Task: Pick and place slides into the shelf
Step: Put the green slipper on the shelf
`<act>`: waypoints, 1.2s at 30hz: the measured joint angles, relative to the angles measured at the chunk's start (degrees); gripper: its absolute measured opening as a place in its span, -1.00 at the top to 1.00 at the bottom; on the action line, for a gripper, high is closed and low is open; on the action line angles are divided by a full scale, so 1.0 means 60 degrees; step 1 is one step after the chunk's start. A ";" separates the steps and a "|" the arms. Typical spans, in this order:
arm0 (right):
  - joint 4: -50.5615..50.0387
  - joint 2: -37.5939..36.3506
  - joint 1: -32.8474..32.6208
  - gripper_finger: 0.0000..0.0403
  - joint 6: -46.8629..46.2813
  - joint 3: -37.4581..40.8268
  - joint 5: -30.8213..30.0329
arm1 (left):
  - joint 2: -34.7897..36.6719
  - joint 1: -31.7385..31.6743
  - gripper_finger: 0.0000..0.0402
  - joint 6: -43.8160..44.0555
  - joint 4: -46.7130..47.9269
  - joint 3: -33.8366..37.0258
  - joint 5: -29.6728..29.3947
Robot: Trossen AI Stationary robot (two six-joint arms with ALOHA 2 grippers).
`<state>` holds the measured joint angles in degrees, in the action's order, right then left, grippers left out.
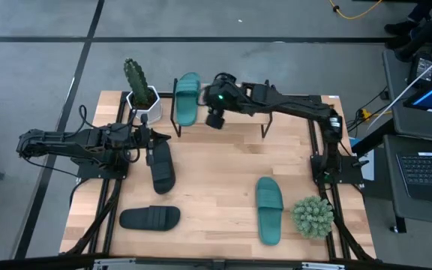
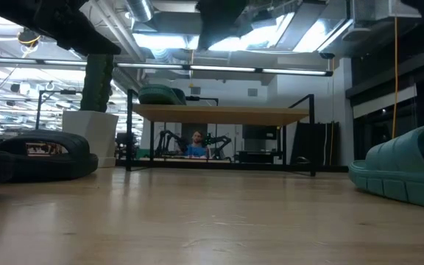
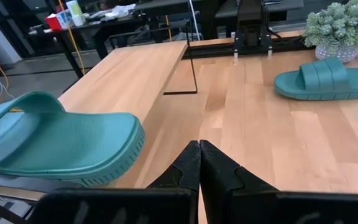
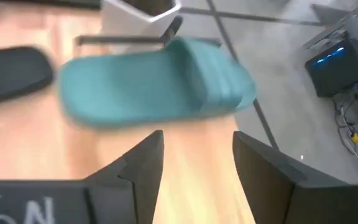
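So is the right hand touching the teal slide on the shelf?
Apart. The right wrist view shows the right hand open, with bare shelf wood between its fingers and the teal slide.

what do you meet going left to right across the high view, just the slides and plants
black slide lying flat near the front edge → cactus → black slide by the left tool → teal slide on the shelf → teal slide on the table → bushy plant
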<state>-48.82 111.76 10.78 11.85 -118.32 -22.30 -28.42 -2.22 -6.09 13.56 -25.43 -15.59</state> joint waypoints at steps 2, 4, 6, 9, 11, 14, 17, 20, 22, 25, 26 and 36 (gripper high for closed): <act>-0.0671 -0.0333 -0.0242 0.13 -0.0254 0.0000 0.0001 | 0.0000 0.0000 1.00 0.0000 -0.0002 0.0000 0.0003; -0.1329 -0.0578 -0.0504 0.18 -0.0559 0.0000 0.0003 | 0.0000 0.0000 1.00 0.0003 -0.0003 0.0000 0.0003; -0.2021 -0.0761 -0.0779 0.23 -0.0774 0.0000 -0.0002 | 0.0000 0.0000 1.00 0.0007 -0.0010 0.0000 0.0003; -0.2264 -0.0980 -0.1236 0.28 -0.1275 0.0219 -0.0011 | 0.0000 0.0000 1.00 0.0007 -0.0011 0.0000 0.0003; -0.2281 -0.1110 -0.1562 0.29 -0.1416 0.0566 -0.0009 | 0.0000 0.0002 1.00 0.0007 -0.0011 0.0000 0.0003; -0.2150 -0.1402 -0.2024 0.30 -0.1847 0.1486 0.0000 | 0.0000 0.0000 1.00 0.0011 -0.0014 0.0000 0.0003; -0.1248 -0.1909 -0.2422 0.30 -0.2236 0.2915 -0.0011 | 0.0000 0.0000 1.00 0.0012 -0.0011 0.0000 0.0003; 0.0196 -0.2508 -0.2789 0.30 -0.2424 0.4552 -0.0011 | 0.0000 0.0000 1.00 0.0022 -0.0011 0.0000 0.0003; 0.0788 -0.2977 -0.3027 0.30 -0.2560 0.5437 -0.0009 | 0.0000 0.0000 1.00 0.0022 -0.0013 0.0000 0.0003; 0.1269 -0.3772 -0.3350 0.30 -0.3120 0.6372 -0.0025 | 0.0000 0.0000 1.00 0.0024 -0.0016 0.0000 0.0003; 0.1309 -0.4009 -0.3474 0.30 -0.3367 0.6609 -0.0056 | 0.0000 0.0003 1.00 0.0023 -0.0012 0.0000 0.0003; 0.1123 -0.4862 -0.5019 0.30 -0.4565 0.7261 -0.0493 | 0.0000 0.0003 1.00 0.0004 -0.0014 0.0000 0.0003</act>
<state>-42.08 82.59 -19.33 -15.54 -74.76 -25.26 -28.42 -2.20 -6.07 13.47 -25.43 -15.57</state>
